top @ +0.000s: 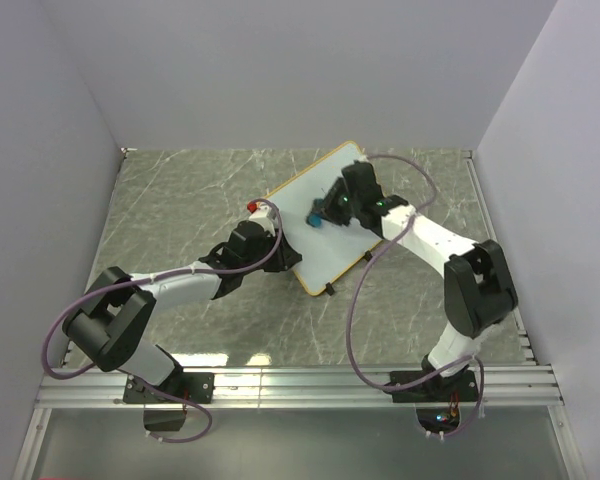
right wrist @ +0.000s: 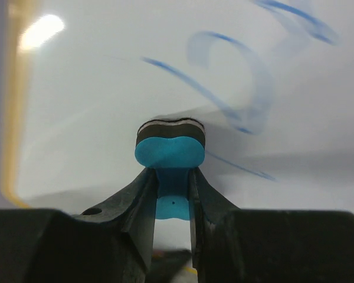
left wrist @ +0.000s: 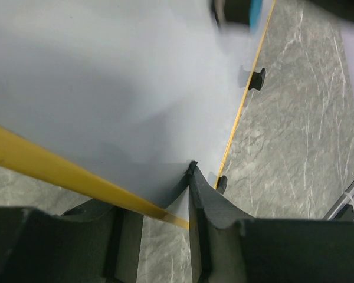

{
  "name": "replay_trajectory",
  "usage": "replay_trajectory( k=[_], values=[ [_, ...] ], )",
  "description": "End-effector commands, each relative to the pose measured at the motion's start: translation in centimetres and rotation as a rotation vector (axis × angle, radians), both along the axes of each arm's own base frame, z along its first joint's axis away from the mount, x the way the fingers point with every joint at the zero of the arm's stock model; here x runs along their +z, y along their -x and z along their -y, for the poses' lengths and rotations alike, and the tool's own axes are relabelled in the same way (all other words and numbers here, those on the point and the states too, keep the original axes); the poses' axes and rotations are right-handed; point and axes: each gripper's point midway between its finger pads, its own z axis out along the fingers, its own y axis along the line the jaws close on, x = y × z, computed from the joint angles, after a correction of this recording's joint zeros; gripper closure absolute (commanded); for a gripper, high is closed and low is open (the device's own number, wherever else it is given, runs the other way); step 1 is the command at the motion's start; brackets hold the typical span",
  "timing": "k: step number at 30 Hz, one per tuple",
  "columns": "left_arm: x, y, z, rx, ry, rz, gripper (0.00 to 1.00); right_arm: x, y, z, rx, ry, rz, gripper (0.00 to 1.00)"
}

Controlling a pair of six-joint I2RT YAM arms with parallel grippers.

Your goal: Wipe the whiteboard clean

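Whiteboard (top: pixel 305 212) sat mid-worktop (top: pixel 180 200); judged light, rigid and slick-faced, best held by its yellow rim, where the left claw (left wrist: pixel 165 203) pinched it. The right claw (right wrist: pixel 172 183) pinched a blue eraser (right wrist: pixel 170 150) against its face.

White-black arms (top: pixel 175 288), purple cables (top: pixel 349 320), black pincers (right wrist: pixel 172 177)

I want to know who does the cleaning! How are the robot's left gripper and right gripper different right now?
The left gripper pinches the whiteboard by its yellow frame; the right gripper holds a blue eraser. The left gripper sits at the board's edge; the right gripper is over its white face, near the blue writing. Both are closed on something, and both are at the same board.
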Motion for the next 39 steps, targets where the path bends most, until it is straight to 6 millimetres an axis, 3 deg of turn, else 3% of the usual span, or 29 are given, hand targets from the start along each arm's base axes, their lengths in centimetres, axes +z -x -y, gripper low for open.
replay_trajectory(
  k=[1,2,5,9,13,19,22,25,32,39],
  values=[
    [-6.2,3.8,-3.3,-0.125,-0.319,-0.062,1.0,-6.9,2.8,6.0,-0.095,0.113,-0.156,1.0],
    [-6.3,3.9,-3.3,-0.127,-0.318,-0.06,1.0,-8.1,4.0,7.0,-0.108,0.118,-0.185,1.0],
    [-6.2,4.0,-3.1,-0.135,-0.307,-0.054,1.0,-9.5,5.1,8.7,-0.141,0.113,-0.216,1.0],
    [-6.3,4.0,-3.0,-0.142,-0.308,-0.054,1.0,-9.4,5.0,8.7,-0.133,0.111,-0.211,1.0],
    [-6.6,4.0,-3.2,-0.142,-0.321,-0.061,1.0,-7.3,3.3,7.8,-0.13,0.072,-0.174,1.0],
    [-6.5,4.0,-3.1,-0.146,-0.318,-0.056,1.0,-0.6,-1.4,4.3,-0.101,-0.055,-0.052,1.0],
    [-6.8,4.1,-3.0,-0.154,-0.323,-0.063,1.0,2.0,-2.8,2.7,-0.07,-0.107,-0.006,1.0],
    [-6.9,4.1,-3.0,-0.153,-0.327,-0.065,1.0,3.2,-4.1,1.7,-0.056,-0.135,0.012,1.0],
    [-6.8,4.2,-3.1,-0.149,-0.326,-0.06,1.0,4.0,-6.4,0.5,-0.045,-0.168,0.016,1.0],
    [-6.6,4.2,-3.1,-0.147,-0.322,-0.054,1.0,2.3,-5.7,1.8,-0.065,-0.159,-0.008,1.0]
  ],
)
